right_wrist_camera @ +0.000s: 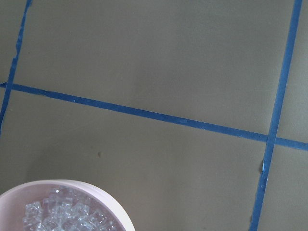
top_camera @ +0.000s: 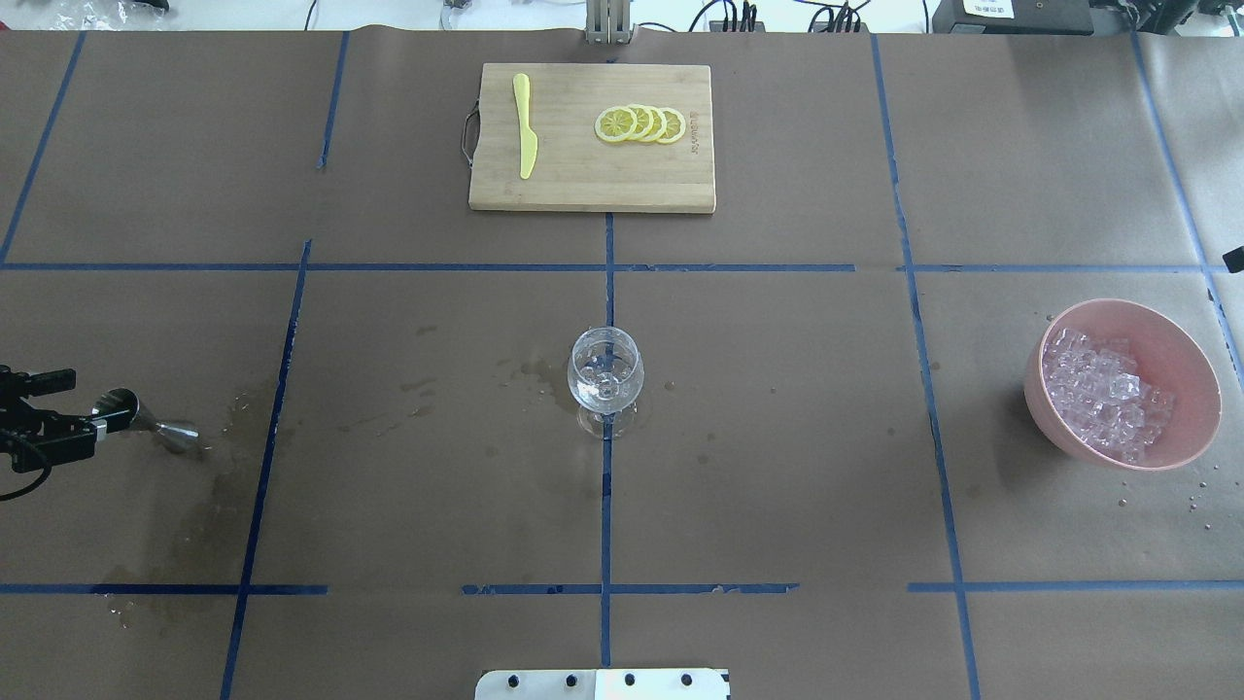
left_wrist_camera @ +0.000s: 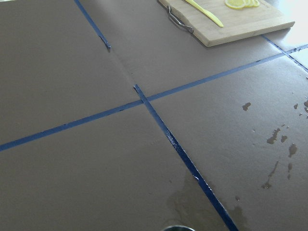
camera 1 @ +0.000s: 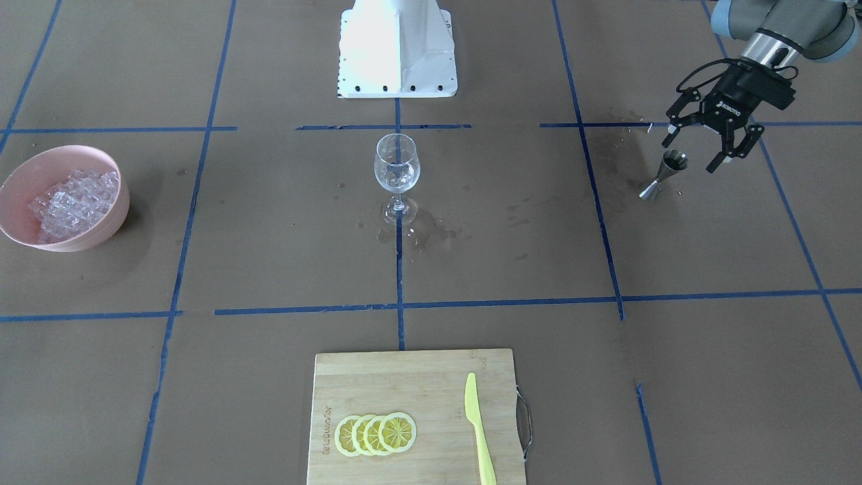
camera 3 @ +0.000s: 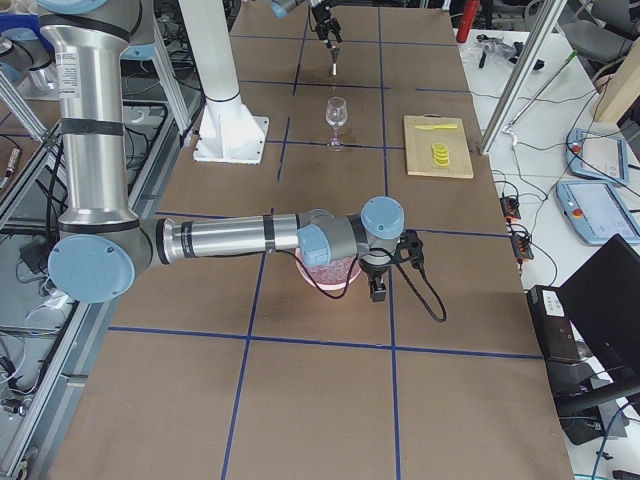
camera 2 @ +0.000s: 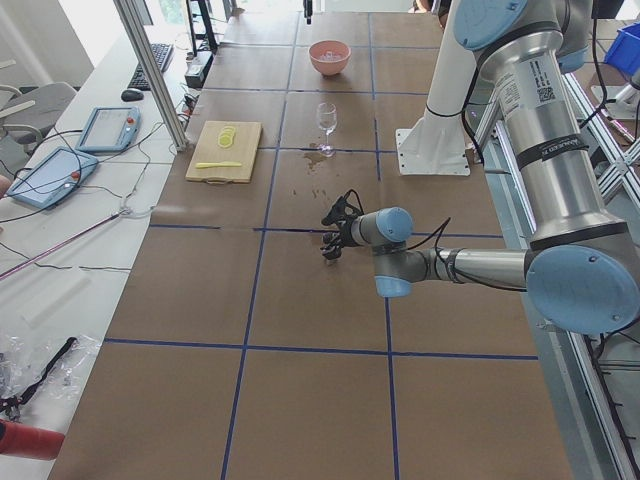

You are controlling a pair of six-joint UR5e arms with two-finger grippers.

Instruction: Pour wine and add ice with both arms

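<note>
At the left edge the left gripper (camera 1: 689, 156) holds its fingers spread either side of an upright jigger (camera 1: 663, 176), long axis vertical, mouth up. Mid-worktop the wine glass (camera 1: 396, 176) stands upright. At the right edge ice (top_camera: 1108, 389) fills a pink bowl (top_camera: 1061, 430). The right gripper (camera 3: 378, 288) hangs near it; it is open and empty.

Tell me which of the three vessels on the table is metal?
The small silver hourglass-shaped measuring cup at the left hand; the stemmed glass is clear, the round bowl pink.
</note>
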